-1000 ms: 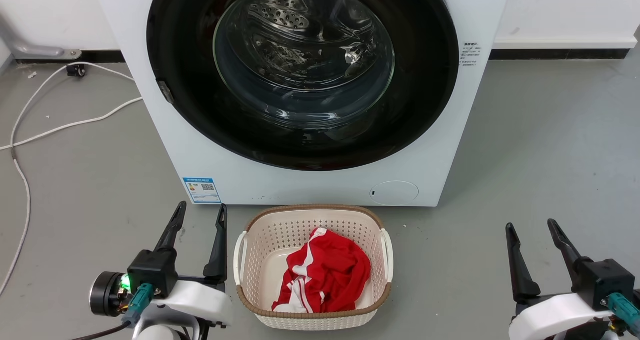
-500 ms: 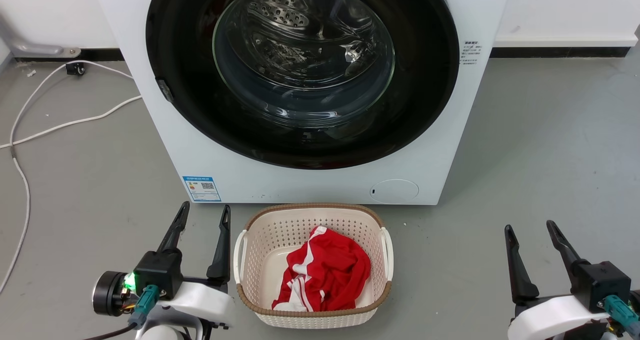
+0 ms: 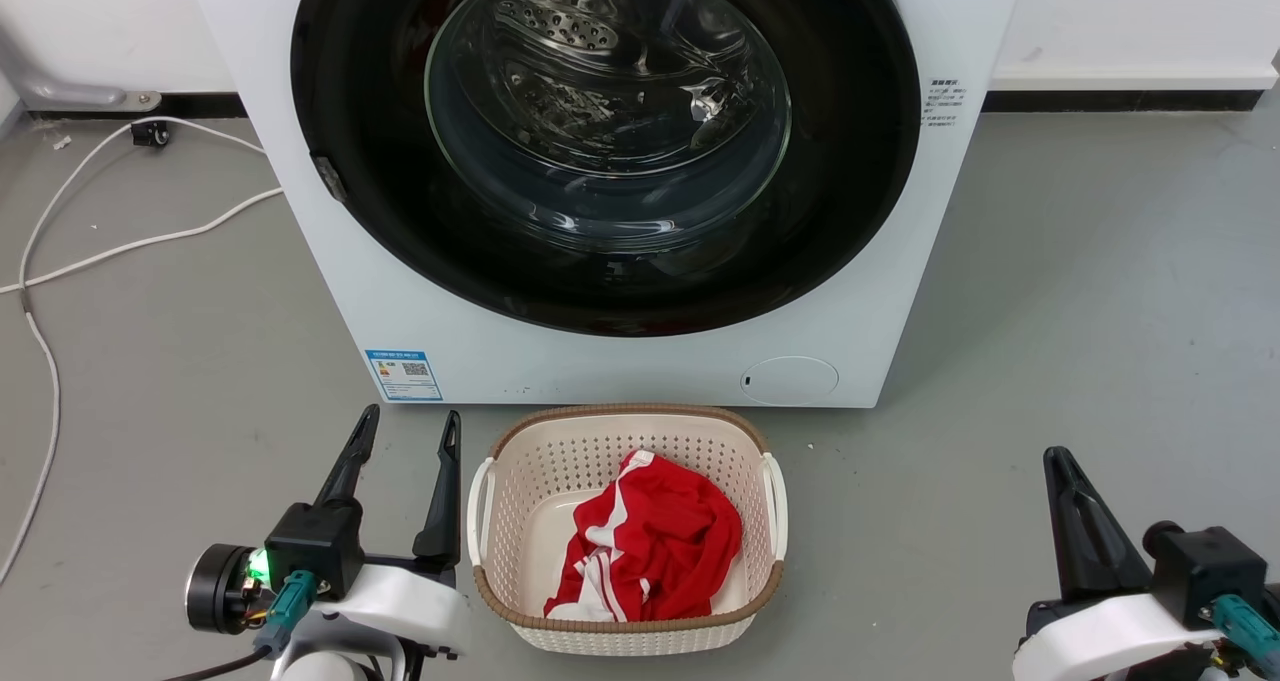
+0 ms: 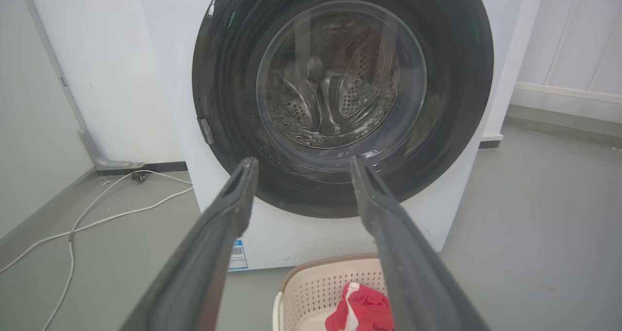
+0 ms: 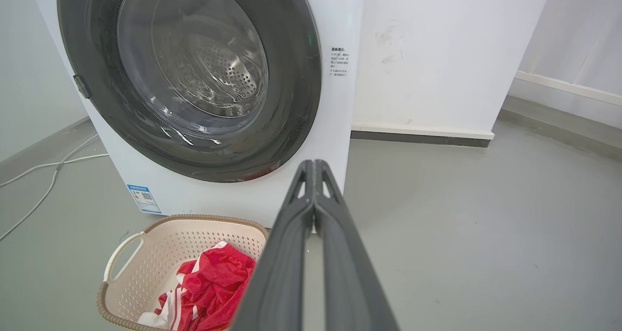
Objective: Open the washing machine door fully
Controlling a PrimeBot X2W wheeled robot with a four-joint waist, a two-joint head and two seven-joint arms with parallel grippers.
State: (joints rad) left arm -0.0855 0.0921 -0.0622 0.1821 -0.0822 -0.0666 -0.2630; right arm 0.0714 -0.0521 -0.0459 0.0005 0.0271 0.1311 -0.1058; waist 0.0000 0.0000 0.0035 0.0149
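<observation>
Door (image 3: 600,301) is shut, flush on the front of the machine (image 3: 600,376); none of the task is done yet, I'd say. Small grey tab (image 3: 330,179) on the door's left rim, probably the catch to pull at, can't confirm. Basket (image 3: 630,416) sits on the floor just in front of the machine, below the door, with red cloth (image 3: 650,551) inside. I guess it's parked there for loading, and it looks low enough for the door to swing over. My left tool (image 3: 408,416) is low, just left of the basket, fingers spread and empty, pointed at the door's lower half; reads as ready to take the rim. Right tool (image 5: 313,163) is well off to the right, fingers pressed together on nothing, aimed near the machine's right edge. A slim tip like that suits prying or pushing. White cable (image 3: 150,236) trails on the floor left of the machine, clear of both arms.
</observation>
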